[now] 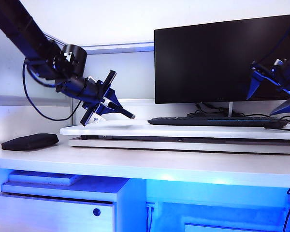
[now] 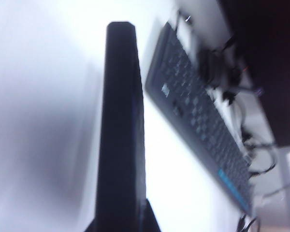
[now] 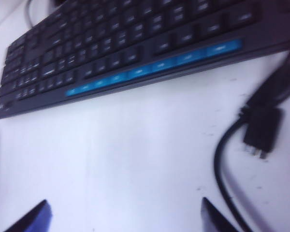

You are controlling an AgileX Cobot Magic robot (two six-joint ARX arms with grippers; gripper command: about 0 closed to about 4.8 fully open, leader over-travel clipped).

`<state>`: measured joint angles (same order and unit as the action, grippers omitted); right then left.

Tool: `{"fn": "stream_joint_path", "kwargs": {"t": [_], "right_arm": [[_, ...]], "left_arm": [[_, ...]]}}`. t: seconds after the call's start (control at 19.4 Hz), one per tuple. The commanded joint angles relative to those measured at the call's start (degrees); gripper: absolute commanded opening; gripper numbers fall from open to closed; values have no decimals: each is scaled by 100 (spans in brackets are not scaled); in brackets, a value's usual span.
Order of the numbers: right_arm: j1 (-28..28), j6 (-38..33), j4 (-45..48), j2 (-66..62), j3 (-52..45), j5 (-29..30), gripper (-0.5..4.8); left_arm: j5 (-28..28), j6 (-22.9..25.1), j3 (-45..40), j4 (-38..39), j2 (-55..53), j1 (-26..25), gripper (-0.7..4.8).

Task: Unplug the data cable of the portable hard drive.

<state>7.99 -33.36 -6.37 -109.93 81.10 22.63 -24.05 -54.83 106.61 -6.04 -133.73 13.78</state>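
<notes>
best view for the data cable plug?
Right wrist view: the data cable curves over the white board and its plug lies free, beyond the open right gripper fingers. The exterior and left wrist views show no plug I can pick out.

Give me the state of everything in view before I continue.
Left hand, shut on the portable hard drive.
Right hand, open above the white board.
Portable hard drive, held off the board, no cable seen in it.
Data cable, unplugged, lying loose on the board.
Monitor, screen dark.
</notes>
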Motion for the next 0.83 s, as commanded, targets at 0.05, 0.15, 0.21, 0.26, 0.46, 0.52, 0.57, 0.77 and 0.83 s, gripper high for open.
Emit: {"fn": "stream_joint_path", "kwargs": {"t": [0.05,0.15,0.21,0.26,0.46,0.52,0.57,0.77,0.83], "right_arm": [[-50,-4,59,50,35,42,479],[-52,-7,46,50,35,48,479],[-52,-7,26,50,35,59,479],[-52,-4,-2,50,35,79,479],[-52,-7,-201,55,35,168,479],[-52,-7,-269,74,35,170,479],[-52,-7,-343,111,35,170,479],[-50,-7,-361,260,35,190,479],[-52,-2,-365,321,35,192,479]], "left_arm": [[-282,380,111,323,2,24,133],[-293,361,111,343,7,28,343],[-264,363,111,343,7,28,342],[-151,367,111,367,7,28,343],[-315,190,114,780,17,26,449],[-415,52,114,946,17,24,479],[-549,-142,116,1176,28,20,479],[-535,-1032,210,1624,101,-22,479],[-533,-1451,308,1613,72,-85,479]]}}
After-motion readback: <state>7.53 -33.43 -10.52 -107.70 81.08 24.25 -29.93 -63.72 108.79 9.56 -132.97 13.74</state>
